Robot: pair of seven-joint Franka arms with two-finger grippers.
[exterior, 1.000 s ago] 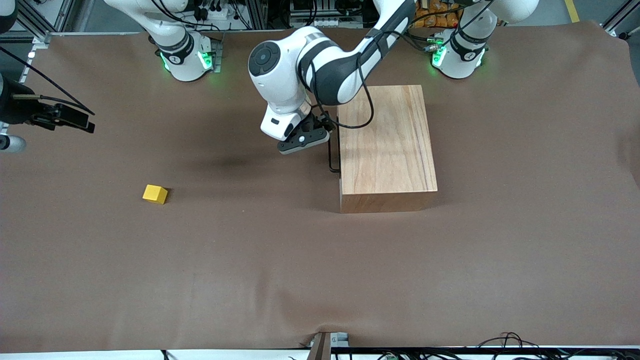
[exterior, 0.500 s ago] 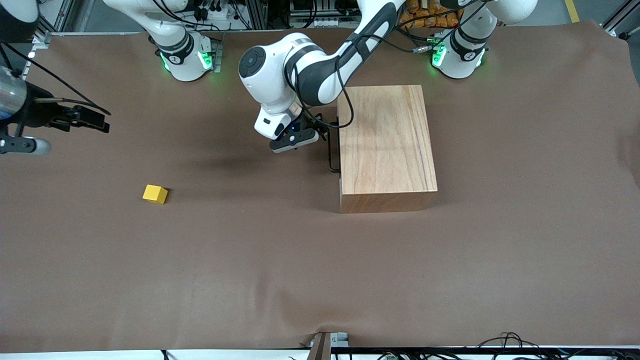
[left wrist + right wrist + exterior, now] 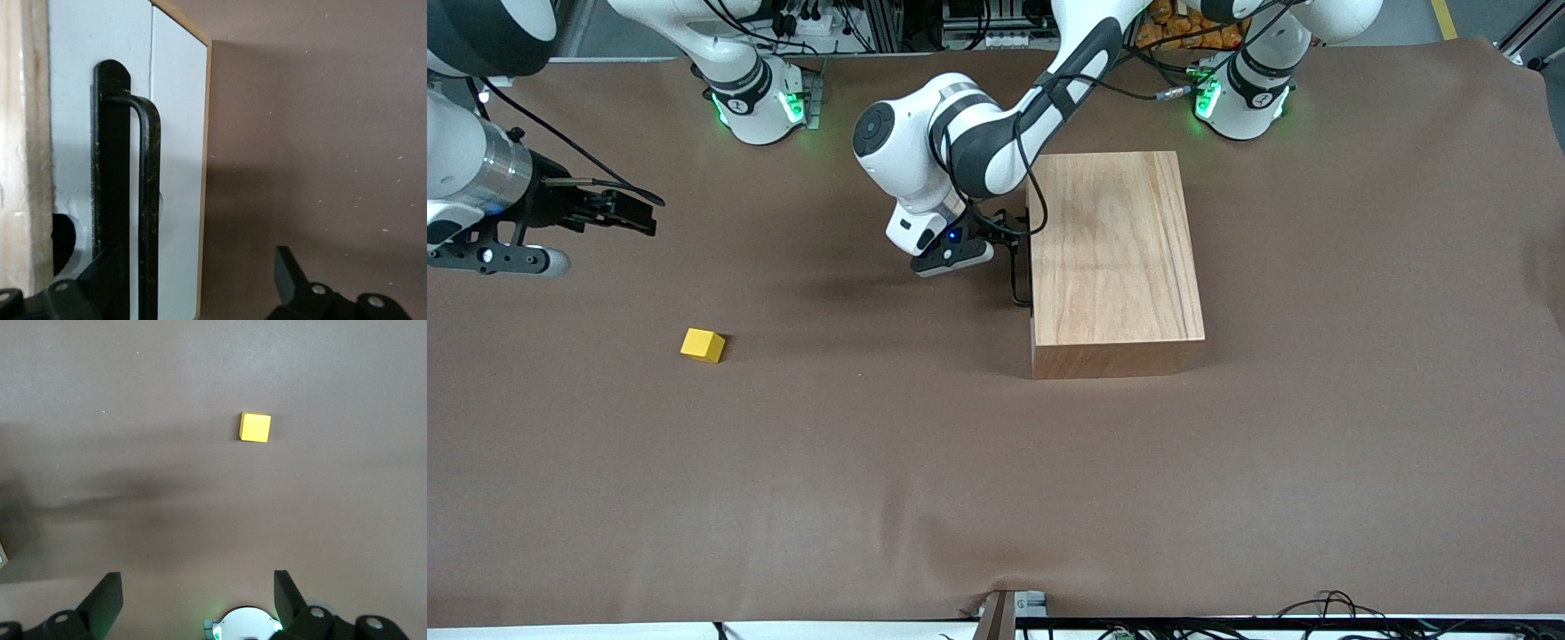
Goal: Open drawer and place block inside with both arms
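The light-wood box [image 3: 1112, 258] stands mid-table with its drawer pushed in. The drawer's white front [image 3: 127, 100] and black U-shaped handle [image 3: 1016, 277] face the right arm's end of the table. My left gripper [image 3: 996, 238] is at the handle and open. In the left wrist view the handle [image 3: 150, 200] runs between its fingers, close to one fingertip [image 3: 107, 270]. The yellow block [image 3: 703, 345] lies on the mat toward the right arm's end. My right gripper [image 3: 633, 213] hangs open and empty in the air at that end. Its wrist view shows the block [image 3: 255, 427] on the mat, away from the fingers.
Brown mat [image 3: 996, 498] covers the table, with wide free room nearer the front camera. The right arm's green-lit base [image 3: 758, 102] and the left arm's base [image 3: 1240, 93] stand along the back edge. Cables hang at the front edge [image 3: 1325, 609].
My left gripper has shifted a little and settled lower at the handle. My right arm has swung in from the table's end toward the block's area. Box and block have not moved.
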